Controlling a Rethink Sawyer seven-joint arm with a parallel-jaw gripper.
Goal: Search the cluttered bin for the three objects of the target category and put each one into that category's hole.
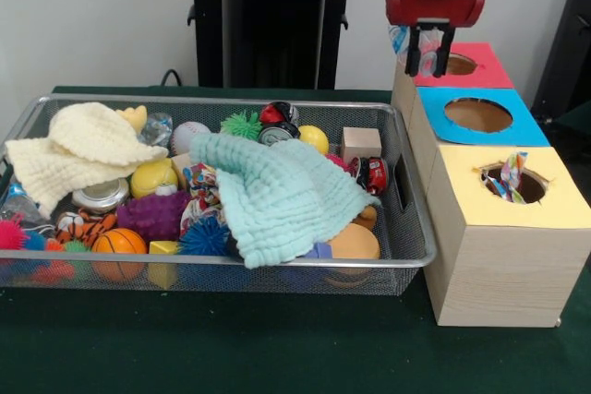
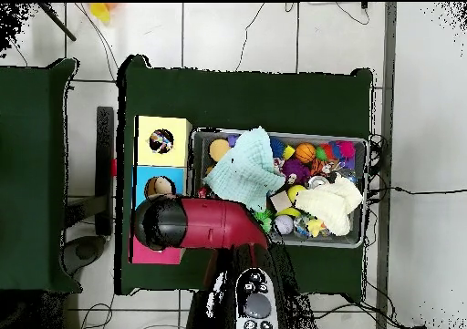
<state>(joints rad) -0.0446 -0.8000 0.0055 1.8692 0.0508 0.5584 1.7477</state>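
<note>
1. Dark green cloth covers the table (image 1: 277,357), with a wire mesh bin (image 1: 406,200) at the frame's left and centre and a row of wooden boxes at the right, topped red, blue and yellow
2. At upper right the gripper (image 1: 429,60) hangs over the red-topped box (image 1: 480,66), fingers pinched on a small clear crinkly packet (image 1: 414,53) beside the hole
3. That packet looks light, thin and slippery, so a pinch across its middle seems safest
4. The yellow-topped box (image 1: 554,191) already shows a striped wrapper (image 1: 511,175) poking from its hole
5. More such pieces may hide under the mint cloth (image 1: 277,196) and cream cloth (image 1: 88,149)
</note>
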